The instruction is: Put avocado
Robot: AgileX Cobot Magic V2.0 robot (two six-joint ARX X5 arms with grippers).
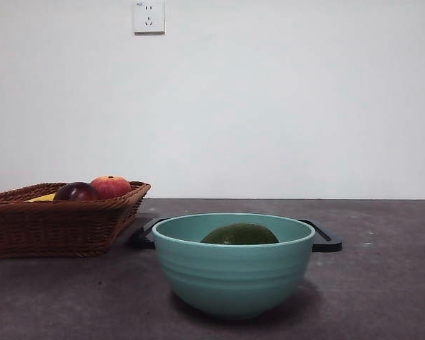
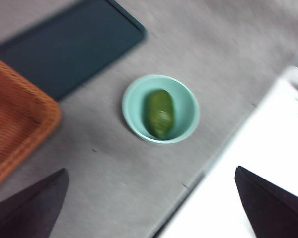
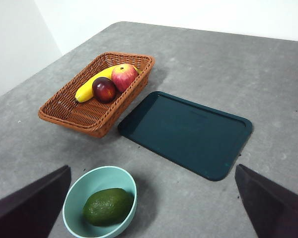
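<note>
1. The avocado (image 1: 239, 234) lies inside the teal bowl (image 1: 234, 276), on its bottom; only its rounded top shows over the rim in the front view.
2. The bowl stands on the grey surface (image 1: 382, 297), at the near side, about in the middle.
3. Behind the bowl lies a dark tray (image 3: 186, 133), flat on the surface. It is bare, and its black edge shows on both sides of the bowl in the front view.
4. At the left stands a wicker basket (image 1: 53, 227), just beside the tray.
5. In the basket are a red-orange fruit (image 3: 124, 77), a dark maroon fruit (image 3: 104, 89) and a banana (image 3: 92, 84). The two round fruits touch each other, and the banana lies along them.
6. The left hand (image 2: 149, 208) is high over the surface and looks down on the bowl. Its jaws are spread wide and hold nothing.
7. The right hand (image 3: 154, 208) is also high, over the near side, with the bowl close to one jaw in its view. Its jaws are spread wide too and are empty.
8. On the white wall behind is a socket (image 1: 149, 17).
</note>
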